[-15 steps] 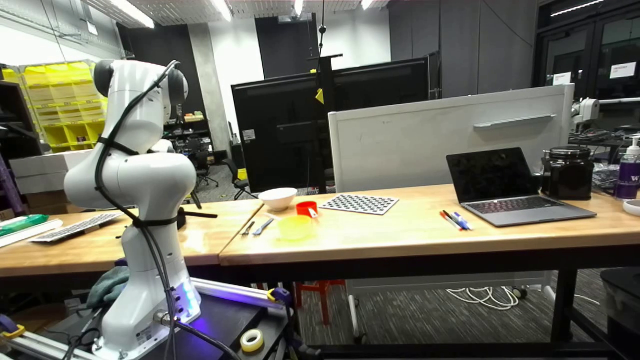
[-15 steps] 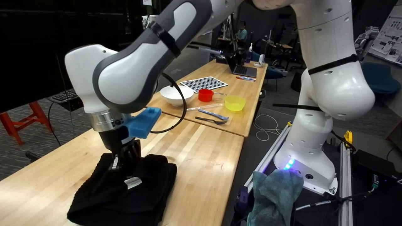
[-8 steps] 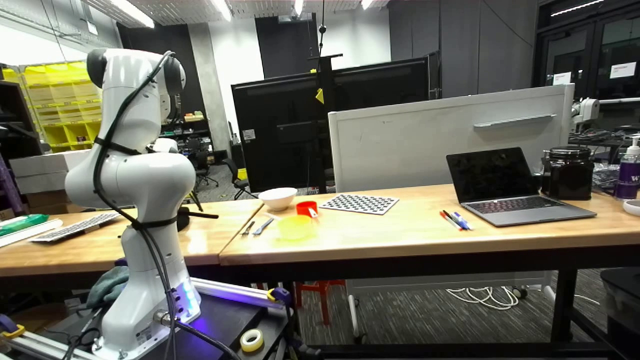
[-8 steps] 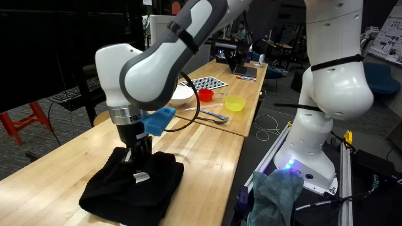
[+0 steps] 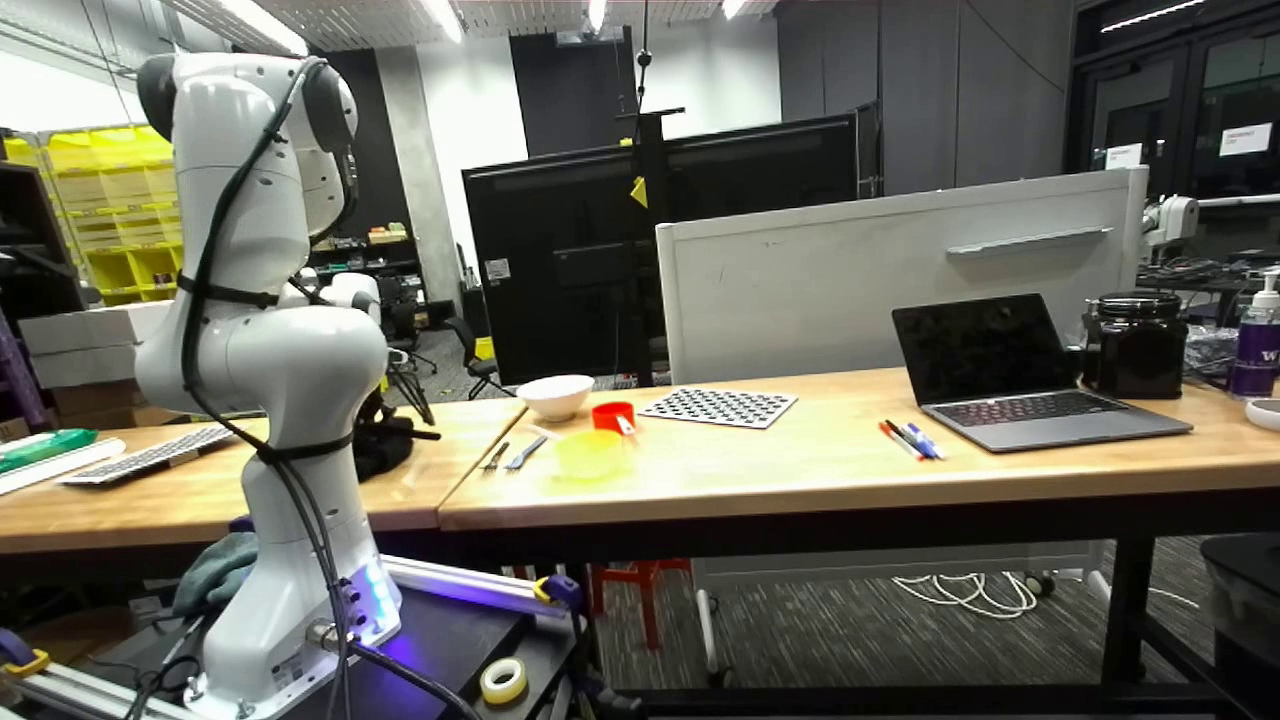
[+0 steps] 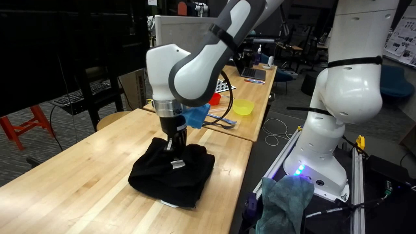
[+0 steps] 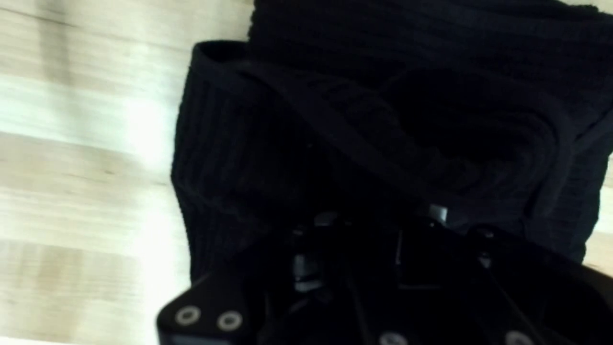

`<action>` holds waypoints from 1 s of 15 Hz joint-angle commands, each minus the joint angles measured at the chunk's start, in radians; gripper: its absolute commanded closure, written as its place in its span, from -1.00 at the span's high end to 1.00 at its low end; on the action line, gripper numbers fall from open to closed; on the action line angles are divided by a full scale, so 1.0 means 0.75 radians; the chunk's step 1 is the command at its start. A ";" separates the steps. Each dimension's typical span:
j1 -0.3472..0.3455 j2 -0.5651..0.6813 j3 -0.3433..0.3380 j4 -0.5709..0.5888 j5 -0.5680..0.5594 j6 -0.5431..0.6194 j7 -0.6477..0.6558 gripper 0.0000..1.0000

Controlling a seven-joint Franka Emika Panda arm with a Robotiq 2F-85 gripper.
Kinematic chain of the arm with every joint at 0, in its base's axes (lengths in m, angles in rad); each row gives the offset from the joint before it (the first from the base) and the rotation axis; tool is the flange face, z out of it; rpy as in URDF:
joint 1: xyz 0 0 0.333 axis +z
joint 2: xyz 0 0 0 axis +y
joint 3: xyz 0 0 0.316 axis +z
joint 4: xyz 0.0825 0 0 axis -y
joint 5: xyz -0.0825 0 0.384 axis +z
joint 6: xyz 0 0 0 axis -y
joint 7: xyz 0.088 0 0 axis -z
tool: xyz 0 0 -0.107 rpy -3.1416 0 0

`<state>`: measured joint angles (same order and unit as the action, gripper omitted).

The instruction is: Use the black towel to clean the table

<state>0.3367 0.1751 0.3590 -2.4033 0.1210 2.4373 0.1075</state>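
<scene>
The black towel (image 6: 172,185) lies bunched and folded on the wooden table (image 6: 97,165), with a small white label on top. A white edge shows beneath its near side. My gripper (image 6: 176,149) points down into the towel, with its fingers shut on a fold of it. In the wrist view the towel (image 7: 421,38) fills most of the picture, and the gripper (image 7: 378,230) is very dark against it, so the fingertips are hard to make out. In an exterior view part of the towel (image 5: 385,450) shows behind the arm.
Beyond the table seam are a yellow bowl (image 6: 243,106), a red cup (image 5: 612,415), a white bowl (image 5: 555,397), a fork (image 6: 221,125), a knife (image 5: 526,453) and a checkered board (image 5: 720,407). A laptop (image 5: 1035,400) and markers (image 5: 912,442) stand farther along. A keyboard (image 5: 150,455) lies at the other end.
The gripper and black towel have slid together across the table toward the seam and the bowls. The arm has folded back and its elbow has risen.
</scene>
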 commanded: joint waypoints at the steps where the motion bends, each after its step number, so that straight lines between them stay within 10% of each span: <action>1: -0.054 -0.052 -0.040 -0.178 0.022 0.069 -0.113 -0.91; 15: -0.182 -0.207 -0.206 -0.392 0.016 0.088 -0.337 -0.91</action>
<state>0.2316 0.0149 0.2345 -2.6127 0.1305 2.4521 -0.0790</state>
